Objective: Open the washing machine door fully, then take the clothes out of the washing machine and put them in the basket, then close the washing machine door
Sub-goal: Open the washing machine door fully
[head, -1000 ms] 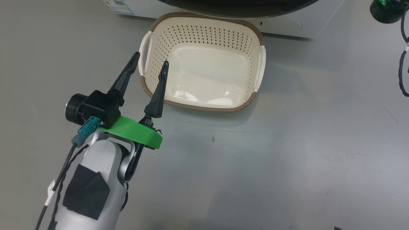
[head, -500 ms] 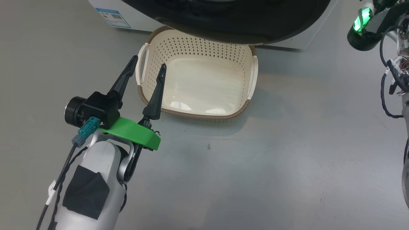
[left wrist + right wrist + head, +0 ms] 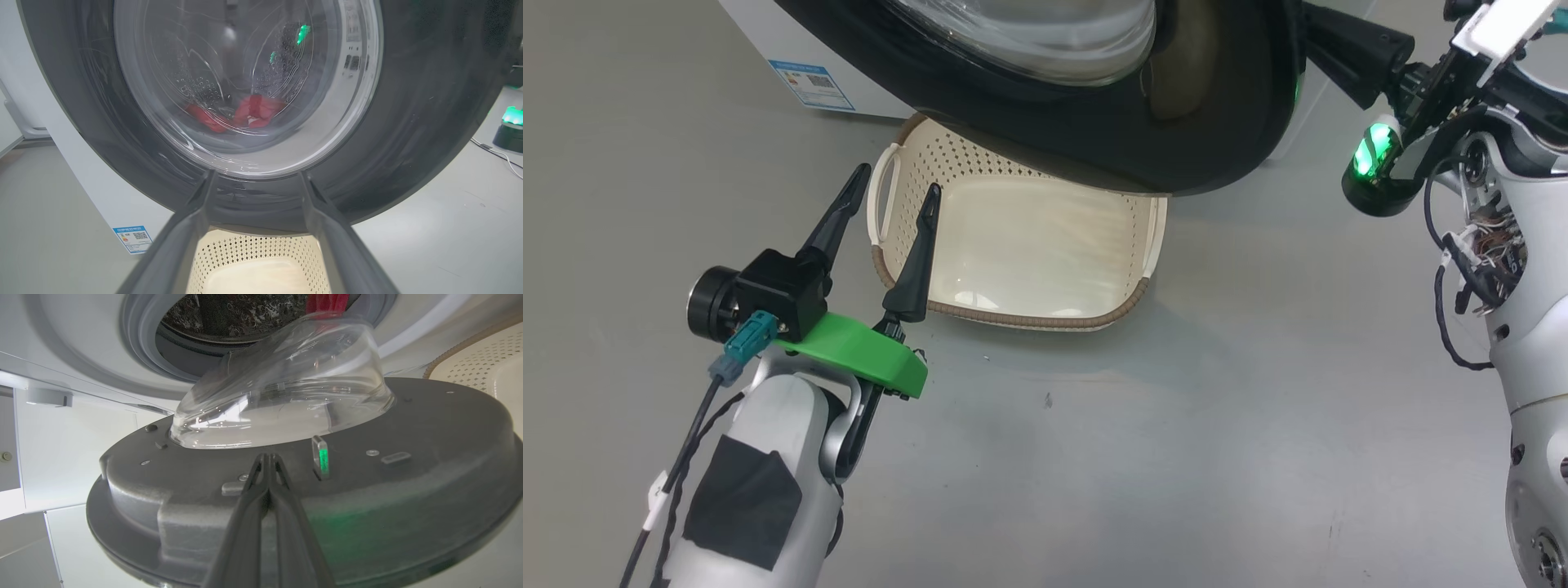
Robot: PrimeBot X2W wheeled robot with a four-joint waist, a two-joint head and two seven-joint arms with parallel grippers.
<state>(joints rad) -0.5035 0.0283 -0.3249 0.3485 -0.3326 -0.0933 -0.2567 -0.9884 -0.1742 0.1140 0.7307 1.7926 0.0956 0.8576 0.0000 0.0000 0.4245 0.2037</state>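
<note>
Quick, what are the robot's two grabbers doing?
Left gripper: open, empty.
Right gripper: shut, holding nothing, tips by the round black-rimmed washing machine door.

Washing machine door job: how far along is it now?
Done: the washing machine door is partly open, above the basket. In hand: the shut right tool is at its inner face. To do: the red clothes lie in the drum, the basket is empty, the left tool is open.

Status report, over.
Left gripper open beside cream perforated basket. Right gripper shut behind glossy black-rimmed round door, ajar. Red clothes inside drum. Door overhangs basket.
</note>
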